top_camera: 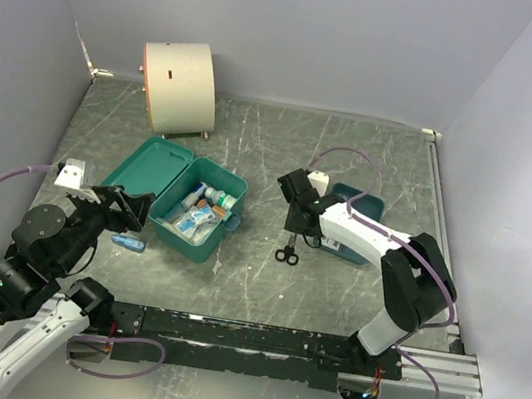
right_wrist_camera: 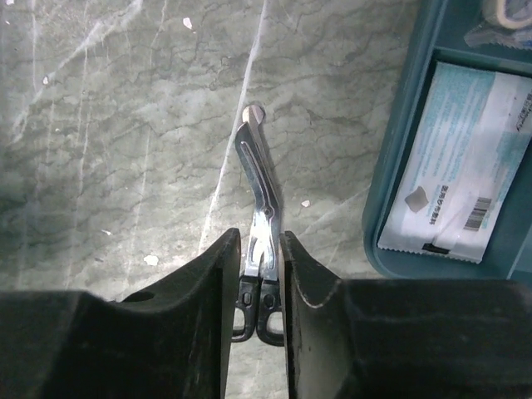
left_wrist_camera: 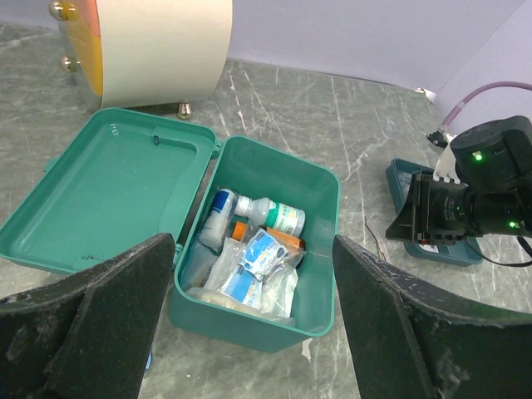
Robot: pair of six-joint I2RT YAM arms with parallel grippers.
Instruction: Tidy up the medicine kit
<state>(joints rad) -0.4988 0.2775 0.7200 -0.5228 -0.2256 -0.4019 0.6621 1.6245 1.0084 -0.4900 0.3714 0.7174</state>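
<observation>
Nearest you, at 8 o'clock on the grey marbled table (top_camera: 285, 142), your left gripper (top_camera: 123, 205) hangs with its fingers spread wide and nothing between them. A small blue item (top_camera: 128, 241) lies at its 6 o'clock.

At its 2 o'clock sits the teal-green plastic medicine kit (top_camera: 190, 246). Its hinged lid (top_camera: 149, 169) lies open and flat toward 10 o'clock. Inside are a white bottle with a green label (left_wrist_camera: 278, 214) and clear-wrapped packets (left_wrist_camera: 253, 266).

At the kit's 3 o'clock, your right gripper (right_wrist_camera: 259, 237) is slightly open at silver scissors with black handles (right_wrist_camera: 259, 179). It is near the pivot, with the handles toward 6 o'clock.

Just beside the scissors, at 2 o'clock, the shallow blue-teal tray (right_wrist_camera: 399, 166) holds a flat white packet (right_wrist_camera: 461, 162).

Farthest off, at 11 o'clock, the large cream cylinder drum (top_camera: 178, 84) lies on its side.
</observation>
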